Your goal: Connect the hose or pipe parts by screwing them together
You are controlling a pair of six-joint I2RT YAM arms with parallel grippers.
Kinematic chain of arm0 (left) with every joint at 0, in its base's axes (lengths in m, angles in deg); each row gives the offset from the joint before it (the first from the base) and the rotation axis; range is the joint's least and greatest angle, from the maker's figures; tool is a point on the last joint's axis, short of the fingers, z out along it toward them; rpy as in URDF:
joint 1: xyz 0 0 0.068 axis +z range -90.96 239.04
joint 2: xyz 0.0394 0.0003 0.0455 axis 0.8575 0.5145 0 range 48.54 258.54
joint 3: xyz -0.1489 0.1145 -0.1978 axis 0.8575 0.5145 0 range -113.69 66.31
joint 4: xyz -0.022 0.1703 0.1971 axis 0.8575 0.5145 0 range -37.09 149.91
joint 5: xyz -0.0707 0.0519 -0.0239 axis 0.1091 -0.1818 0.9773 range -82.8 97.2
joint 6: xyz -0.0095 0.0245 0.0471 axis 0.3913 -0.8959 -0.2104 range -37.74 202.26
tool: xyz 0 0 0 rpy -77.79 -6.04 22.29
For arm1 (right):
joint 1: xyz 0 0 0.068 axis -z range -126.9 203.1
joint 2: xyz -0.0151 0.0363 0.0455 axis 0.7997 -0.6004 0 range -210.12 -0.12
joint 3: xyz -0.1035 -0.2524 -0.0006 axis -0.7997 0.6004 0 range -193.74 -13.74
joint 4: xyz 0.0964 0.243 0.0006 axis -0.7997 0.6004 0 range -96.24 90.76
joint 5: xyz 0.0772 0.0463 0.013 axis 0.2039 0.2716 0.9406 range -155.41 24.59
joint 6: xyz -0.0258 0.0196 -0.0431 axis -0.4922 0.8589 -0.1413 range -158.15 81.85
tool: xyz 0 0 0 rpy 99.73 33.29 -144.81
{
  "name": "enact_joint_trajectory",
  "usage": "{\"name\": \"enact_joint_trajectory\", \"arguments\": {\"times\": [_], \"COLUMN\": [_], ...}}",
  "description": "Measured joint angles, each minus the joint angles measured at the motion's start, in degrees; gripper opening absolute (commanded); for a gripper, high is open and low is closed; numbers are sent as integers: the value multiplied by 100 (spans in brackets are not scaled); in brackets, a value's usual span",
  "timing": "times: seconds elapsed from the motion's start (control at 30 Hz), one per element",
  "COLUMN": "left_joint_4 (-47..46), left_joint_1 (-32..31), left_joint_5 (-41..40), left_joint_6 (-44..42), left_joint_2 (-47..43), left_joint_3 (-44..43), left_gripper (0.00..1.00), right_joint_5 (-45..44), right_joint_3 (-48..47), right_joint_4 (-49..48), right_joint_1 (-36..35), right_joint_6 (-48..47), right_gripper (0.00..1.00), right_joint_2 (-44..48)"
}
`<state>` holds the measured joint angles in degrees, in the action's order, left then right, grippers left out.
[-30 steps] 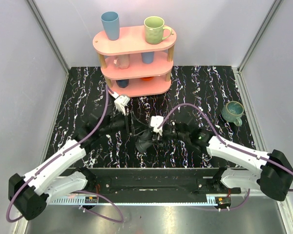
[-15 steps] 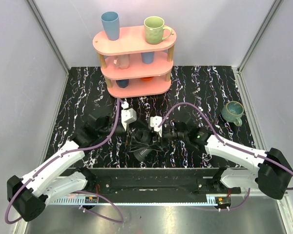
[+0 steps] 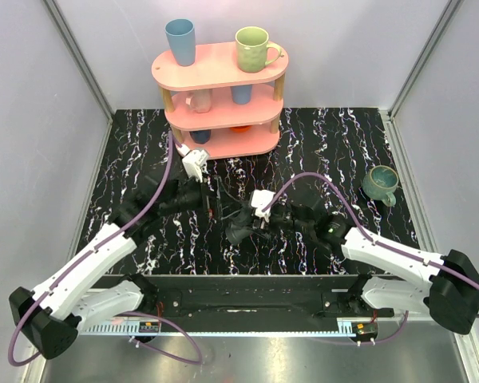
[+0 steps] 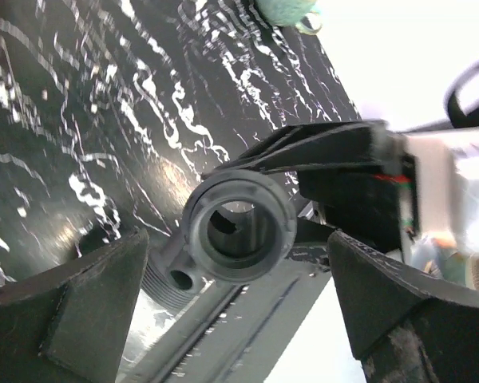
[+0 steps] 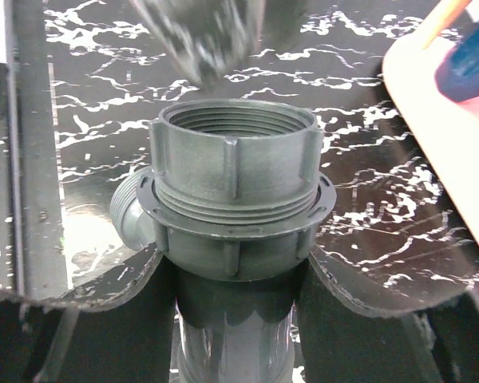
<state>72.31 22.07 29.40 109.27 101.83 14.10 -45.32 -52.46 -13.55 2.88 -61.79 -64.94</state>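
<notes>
Looks close to finished, judging from both wrist views: one T-shaped pipe fitting [image 5: 233,239], with a wide threaded collar [image 5: 233,140] seated on the body and no loose second part anywhere in sight. Cannot tell whether tightened to the very end (perhaps one last turn is needed). Probably left to do: check the tightness, then put down on the table [image 3: 343,144]. Found near the middle of the table, between the two grippers, and apparently lifted a little off the surface. Gripped around the narrower tube by the right gripper [image 5: 233,311], jaws closed on it from both sides. Not touched by the left gripper [image 3: 213,201], jaws spread wide and apart from the fitting, one on each side of its round mouth. Held with the long axis roughly level, along the line from one gripper to the other, open mouth pointing toward the left gripper and almost straight into its camera. Short threaded side branch [image 4: 172,275] sticking out across this axis, at about a right angle.
</notes>
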Motion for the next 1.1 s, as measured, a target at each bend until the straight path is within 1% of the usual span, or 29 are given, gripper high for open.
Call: {"name": "enact_joint_trajectory", "arguments": {"times": [0.1,0.17,0.23,0.47,0.53,0.57,0.63,0.73,0.77,0.87,0.93,1.0,1.03,1.1], "left_joint_4": [236,343,485,503,494,487,452,304,240,-210,-544,-793,-905,-1038], "left_joint_1": [50,57,72,94,98,98,101,116,116,118,190,229,238,264], "left_joint_5": [-177,-260,-326,-313,-262,-221,-129,74,153,387,599,807,901,1110], "left_joint_6": [894,1294,1665,2389,2465,2498,2540,2420,2341,1967,1735,1558,1482,1331], "left_joint_2": [291,409,514,883,997,1047,1132,1182,1189,1189,1191,1207,1220,1287], "left_joint_3": [-26,-37,-105,-155,-155,-155,-155,-153,-146,22,199,348,404,457], "left_gripper": [99,98,95,87,84,79,75,71,64,58,49,44,39,32], "right_joint_5": [-243,-348,-435,-595,-651,-662,-691,-695,-682,-584,-557,-540,-529,-498], "right_joint_3": [13,13,20,170,179,179,179,177,149,-122,-256,-323,-348,-380], "right_joint_4": [-149,-186,-188,-223,-94,-55,35,76,127,452,664,866,960,1099], "right_joint_1": [2,2,0,0,2,2,2,2,0,0,2,4,4,7], "right_joint_6": [-136,-195,-227,-229,-225,-225,-223,-199,-177,-63,15,76,92,114], "right_gripper": [0,0,0,0,0,0,0,0,0,0,0,0,0,0], "right_joint_2": [37,42,42,151,149,149,149,142,131,11,-66,-98,-98,-94]}}
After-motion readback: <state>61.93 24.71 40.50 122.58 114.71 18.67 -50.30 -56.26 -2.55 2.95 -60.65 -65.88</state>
